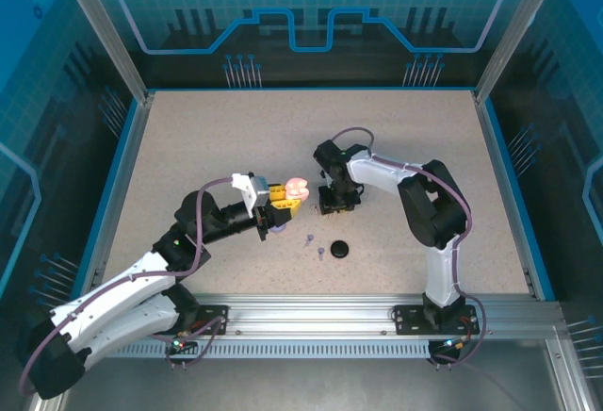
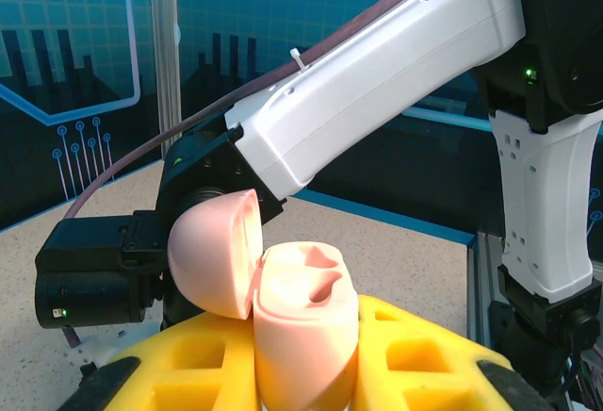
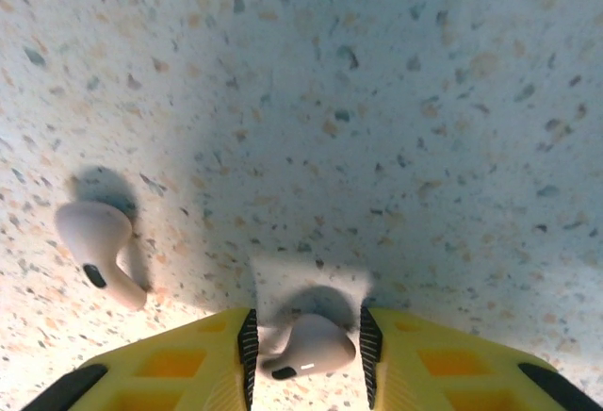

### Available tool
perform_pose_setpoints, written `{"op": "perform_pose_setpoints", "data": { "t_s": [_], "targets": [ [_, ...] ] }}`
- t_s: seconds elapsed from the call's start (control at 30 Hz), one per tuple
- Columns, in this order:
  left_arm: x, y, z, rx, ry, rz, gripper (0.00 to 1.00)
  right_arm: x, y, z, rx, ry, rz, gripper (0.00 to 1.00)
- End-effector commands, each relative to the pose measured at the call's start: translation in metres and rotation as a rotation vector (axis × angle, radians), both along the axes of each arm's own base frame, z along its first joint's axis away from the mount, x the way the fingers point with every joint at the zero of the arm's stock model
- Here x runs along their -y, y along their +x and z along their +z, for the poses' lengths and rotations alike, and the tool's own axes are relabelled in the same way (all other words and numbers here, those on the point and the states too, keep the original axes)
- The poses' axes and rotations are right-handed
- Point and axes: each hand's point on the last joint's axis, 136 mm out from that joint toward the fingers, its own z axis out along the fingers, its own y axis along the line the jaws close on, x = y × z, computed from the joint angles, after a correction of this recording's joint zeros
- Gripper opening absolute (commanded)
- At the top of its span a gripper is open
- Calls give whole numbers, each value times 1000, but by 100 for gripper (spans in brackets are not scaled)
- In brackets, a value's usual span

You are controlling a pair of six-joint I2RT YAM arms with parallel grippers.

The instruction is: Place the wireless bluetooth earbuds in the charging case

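Yellow-fingered right end effector [image 3: 306,337] flanks the tiny pink stemmed earbud [image 3: 316,348], grip unclear; pinch off-centre and you'll flick it away.

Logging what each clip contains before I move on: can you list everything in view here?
round pink charging case: 1, pink, lid open, held above the table by the left gripper
pale pink stemmed earbuds: 2, on the table; one between the right gripper's fingers, the other lying beside it
lilac stemmed earbuds: 2, on the table near the middle, close together
round black case: 1, black, on the table beside the lilac earbuds
lilac object: 1, under the left gripper, partly hidden, unidentifiable
speckled beige table: 1
left gripper: shut on the pink case
right gripper: lowered to the table, fingers flanking an earbud; contact unclear
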Motion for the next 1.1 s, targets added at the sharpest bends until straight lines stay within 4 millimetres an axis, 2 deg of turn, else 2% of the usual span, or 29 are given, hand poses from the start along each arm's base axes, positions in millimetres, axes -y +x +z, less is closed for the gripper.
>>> {"op": "perform_pose_setpoints", "data": {
  "t_s": [0.0, 0.37, 0.57, 0.8, 1.07],
  "targets": [
    [-1, 0, 1, 25, 5, 11, 5, 7, -13, -5, -40, -65, 23, 36],
    [-1, 1, 1, 22, 5, 12, 5, 10, -12, -13, -40, -81, 36, 33],
    [-1, 1, 1, 23, 8, 15, 5, 3, -5, -4, -9, -80, 51, 33],
    [0, 1, 2, 28, 6, 11, 5, 4, 0, 3, 12, -105, 56, 34],
    [0, 1, 2, 29, 7, 10, 5, 1, -1, -5, -9, -109, 63, 33]
  ]
}}
